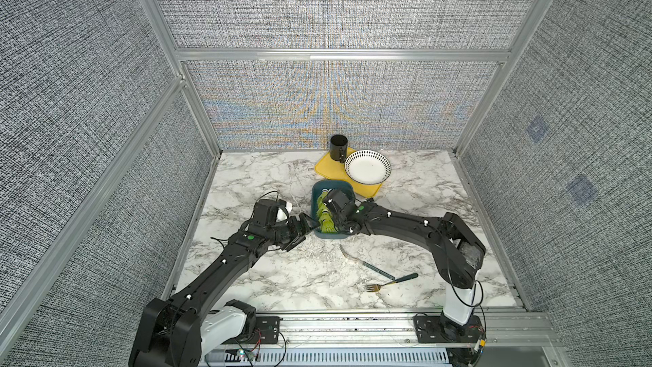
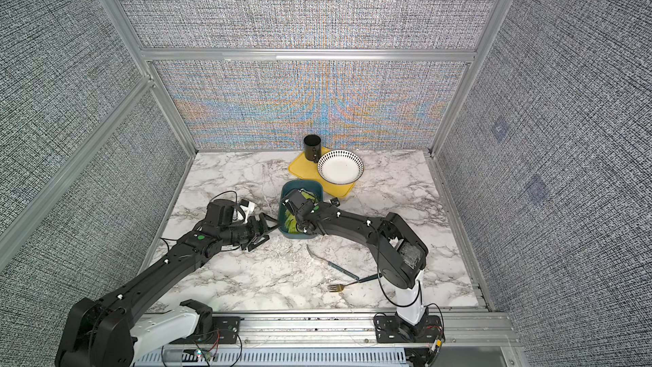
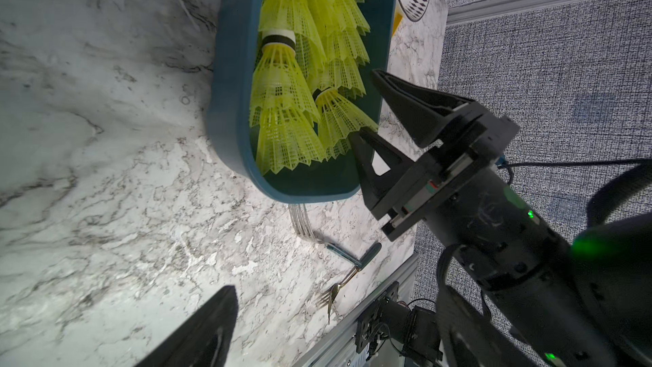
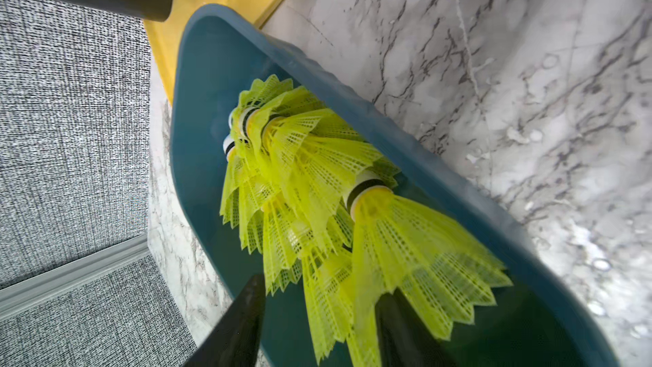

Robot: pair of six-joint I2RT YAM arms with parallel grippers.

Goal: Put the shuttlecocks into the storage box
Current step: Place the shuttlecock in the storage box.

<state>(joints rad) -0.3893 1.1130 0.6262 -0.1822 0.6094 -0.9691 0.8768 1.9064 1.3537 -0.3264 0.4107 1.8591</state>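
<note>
Several neon yellow-green shuttlecocks point(image 1: 323, 220) point(image 2: 291, 225) lie stacked in rows inside the dark teal storage box point(image 1: 331, 237) point(image 2: 296, 235) at mid-table. In the wrist views the shuttlecocks point(image 3: 282, 93) point(image 4: 317, 171) fill most of the storage box point(image 3: 229, 82) point(image 4: 197, 100). My right gripper point(image 4: 323, 287) point(image 3: 367, 107) reaches down into the box's near end. Its jaws stand apart, with a shuttlecock's skirt lying loose between them. My left gripper point(image 1: 303, 233) point(image 2: 264, 234) is open and empty, just outside the box's near left corner. One of its fingers point(image 3: 211, 330) shows over bare marble.
Behind the box, a yellow tray point(image 1: 328, 167) carries a white bowl with a black-patterned rim point(image 1: 367, 165) and a black cup point(image 1: 338, 148). Two forks point(image 1: 370, 265) point(image 1: 395, 280) lie on the marble toward the front right. Padded walls enclose the table.
</note>
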